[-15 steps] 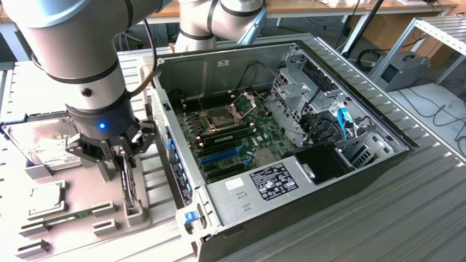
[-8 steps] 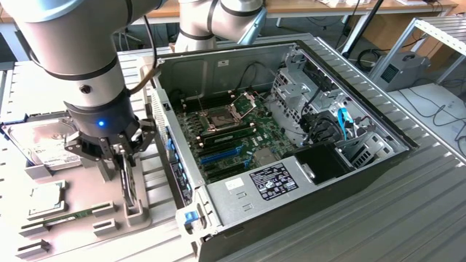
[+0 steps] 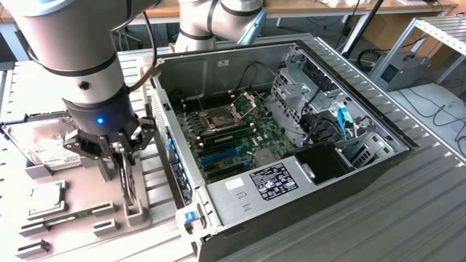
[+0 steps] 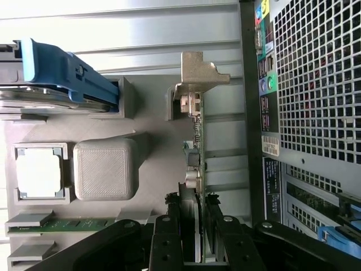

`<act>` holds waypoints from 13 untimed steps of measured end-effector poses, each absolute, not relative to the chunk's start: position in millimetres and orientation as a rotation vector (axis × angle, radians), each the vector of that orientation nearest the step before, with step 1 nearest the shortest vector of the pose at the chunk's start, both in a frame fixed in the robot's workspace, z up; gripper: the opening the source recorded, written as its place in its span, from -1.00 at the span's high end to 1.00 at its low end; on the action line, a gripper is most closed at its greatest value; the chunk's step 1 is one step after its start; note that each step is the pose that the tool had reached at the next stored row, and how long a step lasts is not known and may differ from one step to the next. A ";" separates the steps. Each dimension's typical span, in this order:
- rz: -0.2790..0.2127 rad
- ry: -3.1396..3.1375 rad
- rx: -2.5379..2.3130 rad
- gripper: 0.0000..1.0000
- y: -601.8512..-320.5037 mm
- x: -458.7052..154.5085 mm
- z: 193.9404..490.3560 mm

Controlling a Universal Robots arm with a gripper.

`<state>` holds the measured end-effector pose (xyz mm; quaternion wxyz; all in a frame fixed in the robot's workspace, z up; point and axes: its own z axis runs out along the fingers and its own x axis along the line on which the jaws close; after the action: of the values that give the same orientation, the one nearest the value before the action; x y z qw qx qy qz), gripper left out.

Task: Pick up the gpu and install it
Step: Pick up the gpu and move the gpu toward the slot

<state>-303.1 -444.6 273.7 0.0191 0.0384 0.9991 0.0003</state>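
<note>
Right now, the gripper (image 3: 125, 169) is hanging low over a grey tray (image 4: 152, 169) and is squeezing the gpu (image 3: 130, 191) from both sides. Its two black fingers (image 4: 172, 237) are pressing close against the thin card, one on each flat face. The gpu is hanging with its long edge down, straight below the gripper, and its bottom is just above the tray's holders. In the wrist view the card is running away from the gripper as a thin line. Its grey metal end piece (image 4: 198, 70) is sitting at the far end, well away from the gripper, up in the air near a small block of the tray.

On one side of the gripper, other parts are lying in the same tray. A silver hard drive (image 3: 43, 143) is resting near the gripper. A square chip (image 3: 45, 199) is lying a bit further out, and a narrow green memory stick (image 3: 69, 217) is lying just past the chip.

On the other side of the gripper, a big open computer case (image 3: 255, 215) is lying on the bench (image 3: 415, 218). Its green board (image 3: 276, 134) is facing up, and a blue slot (image 3: 218, 155) is showing on it. The case is sitting just beside the tray, near the gripper.
</note>
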 end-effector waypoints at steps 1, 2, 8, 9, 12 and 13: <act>0.001 3.101 0.119 0.41 -444.5 -303.1 274.8; 0.000 3.101 0.119 0.41 -444.5 -303.1 275.7; -0.003 3.101 0.119 0.41 -444.5 -303.1 279.9; -0.003 3.101 0.119 0.41 -444.5 -303.1 280.5; -0.004 3.101 0.119 0.41 -444.4 -303.1 282.5; -0.005 3.101 0.119 0.41 -444.4 -303.1 283.0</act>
<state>-303.1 -444.4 283.0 0.0193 0.0383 0.9991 -0.0015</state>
